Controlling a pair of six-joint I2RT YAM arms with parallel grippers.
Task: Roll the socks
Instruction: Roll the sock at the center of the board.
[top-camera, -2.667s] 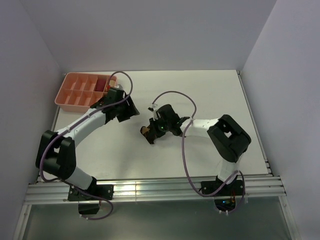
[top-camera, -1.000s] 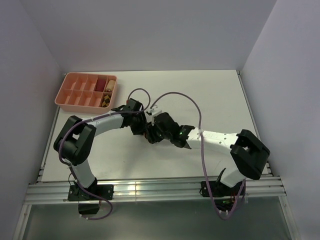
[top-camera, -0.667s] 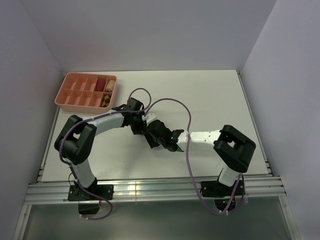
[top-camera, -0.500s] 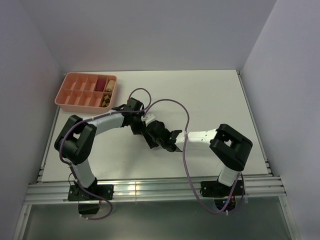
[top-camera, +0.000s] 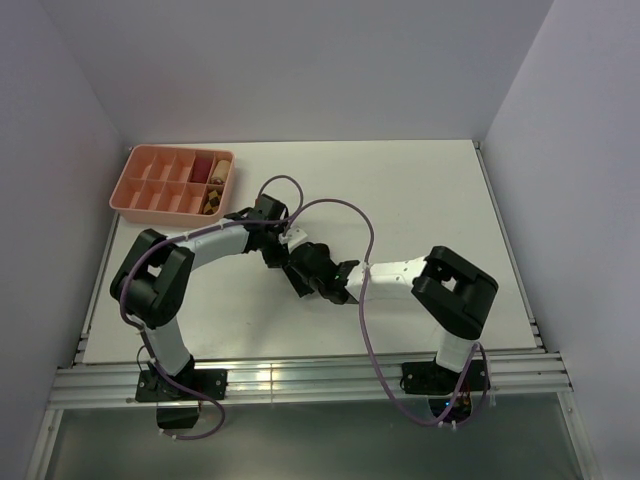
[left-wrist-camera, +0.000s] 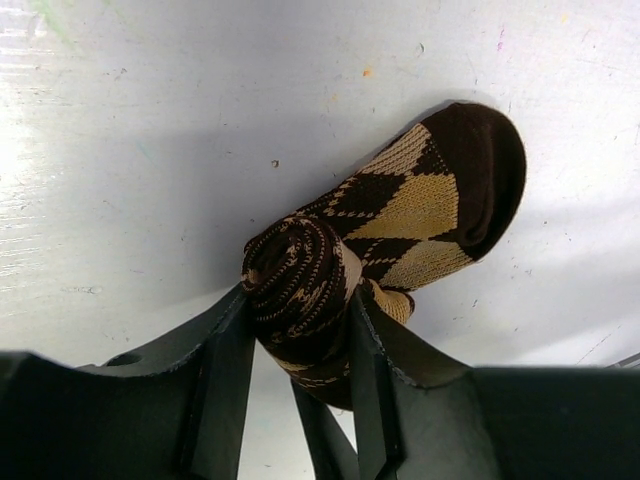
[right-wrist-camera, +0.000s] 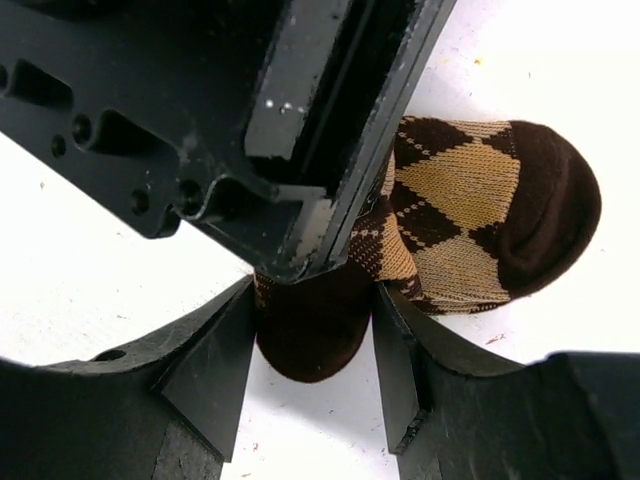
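Rolling is the step we are on, and we think it is about half done. Closest in, our left gripper (left-wrist-camera: 298, 325) is shut partway on the socks (left-wrist-camera: 425, 205). The rolled-up part sits tight between its two fingers (left-wrist-camera: 215, 390) and touches both. Our right gripper (right-wrist-camera: 310, 350) comes at the same bundle from the other side. Its fingers are around the dark end of the roll, one on each side, but it does not have hold yet. The black body of the left gripper sits right above it, very close.

Just past the fingers, the toe end lies flat on the table (top-camera: 430, 200). That part is not rolled up yet. We cannot tell from here if we see one sock or two lying together.

From above, both grippers meet in the middle of the table. Far off in the back left corner sits the pink tray (top-camera: 140, 190), well apart from us, with a few small rolls (top-camera: 205, 166) in it.

Next, we think the roll must turn over toward the flat toe end. It should stay tight so it does not pop open. The two grippers are so close that they could bump, so we should go gently.
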